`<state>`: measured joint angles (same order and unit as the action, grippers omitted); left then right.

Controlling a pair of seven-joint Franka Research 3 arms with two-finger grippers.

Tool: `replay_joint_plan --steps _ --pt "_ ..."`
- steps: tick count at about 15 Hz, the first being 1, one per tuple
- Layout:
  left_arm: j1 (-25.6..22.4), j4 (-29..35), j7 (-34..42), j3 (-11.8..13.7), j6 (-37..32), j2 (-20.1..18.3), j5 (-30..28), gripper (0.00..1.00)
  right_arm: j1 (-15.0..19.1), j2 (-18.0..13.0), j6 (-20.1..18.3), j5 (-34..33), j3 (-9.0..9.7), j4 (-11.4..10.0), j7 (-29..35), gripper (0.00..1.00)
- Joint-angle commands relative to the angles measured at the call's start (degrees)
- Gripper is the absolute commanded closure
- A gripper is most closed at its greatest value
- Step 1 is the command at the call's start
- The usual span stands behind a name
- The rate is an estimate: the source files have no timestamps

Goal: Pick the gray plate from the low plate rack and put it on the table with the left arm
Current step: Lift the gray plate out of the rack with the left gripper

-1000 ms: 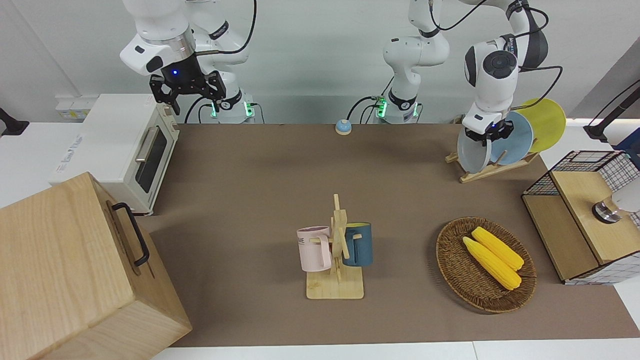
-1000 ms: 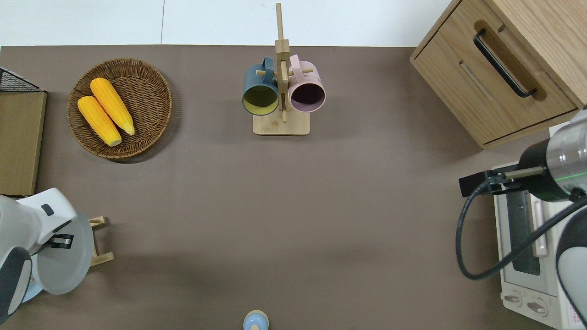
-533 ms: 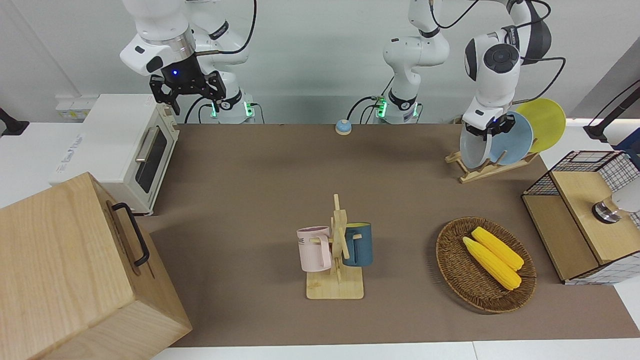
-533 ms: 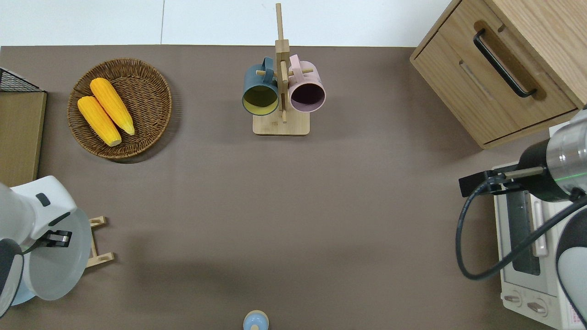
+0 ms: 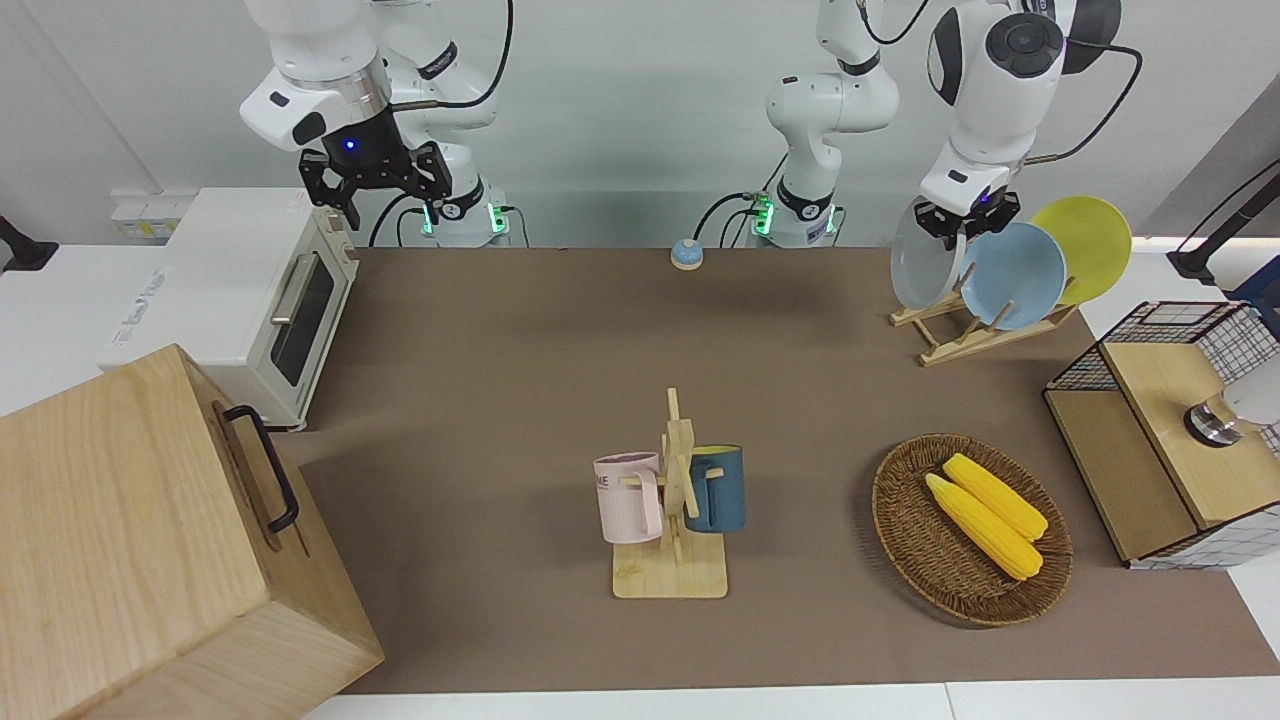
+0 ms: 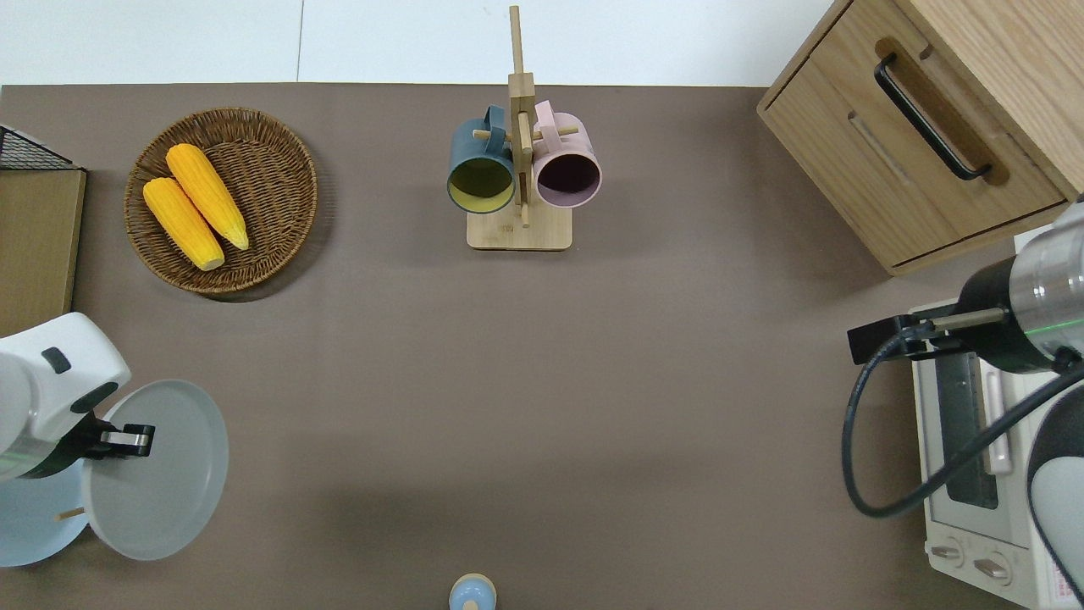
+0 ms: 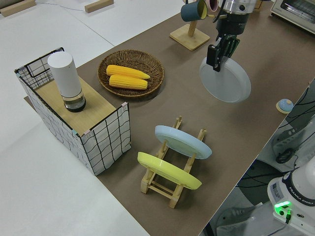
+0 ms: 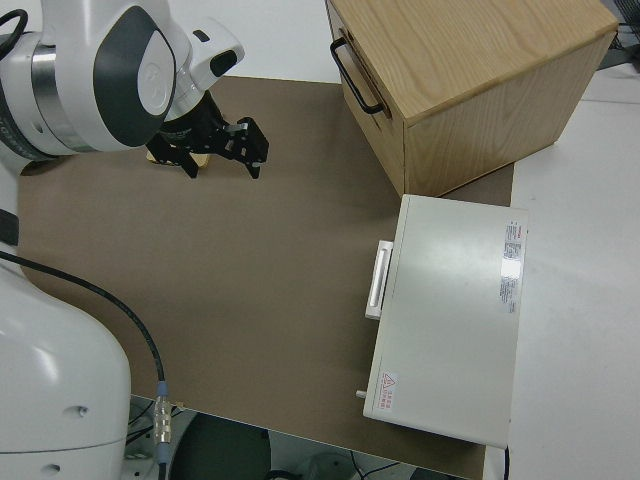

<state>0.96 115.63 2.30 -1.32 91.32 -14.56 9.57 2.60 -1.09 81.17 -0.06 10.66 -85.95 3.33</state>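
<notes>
Front view: left gripper (image 5: 962, 222) clamped on the rim of the gray plate (image 5: 918, 266), plate tilted, hanging below the fingers, clear of the rack (image 5: 975, 335); blue plate (image 5: 1015, 275) and yellow plate (image 5: 1088, 246) in the slots. Overhead: plate (image 6: 161, 470) under and beside the gripper (image 6: 135, 439), over the table (image 6: 542, 381). Left side view: plate (image 7: 226, 81) up in the air, apart from the rack (image 7: 172, 182). Right side view: right gripper (image 8: 215, 150) parked, fingers spread wide.

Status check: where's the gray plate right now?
Left gripper shut on gray plate, lifted clear of the low plate rack. Right arm parked, gripper open. Blue plate and yellow plate remain racked. Table alongside bare.
</notes>
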Motion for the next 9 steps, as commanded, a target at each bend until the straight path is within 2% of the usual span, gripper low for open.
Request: replay_joint_plan --steps 1,5,9 --pt "-0.3 -1.1 -1.1 0.3 -1.5 -0.1 -6.1 1.00 0.6 -0.1 -0.7 0.6 0.32 0.3 -0.1 0.011" --pt "-0.9 -0.5 -1.2 0.6 -1.2 0.2 -14.4 1.00 0.6 -0.1 -0.7 0.6 0.32 0.3 -0.1 0.011" --pt "-1.3 0.8 -0.7 1.6 0.4 1.1 -19.3 1.00 0.6 -0.1 -0.7 0.6 0.32 0.3 -0.1 0.013"
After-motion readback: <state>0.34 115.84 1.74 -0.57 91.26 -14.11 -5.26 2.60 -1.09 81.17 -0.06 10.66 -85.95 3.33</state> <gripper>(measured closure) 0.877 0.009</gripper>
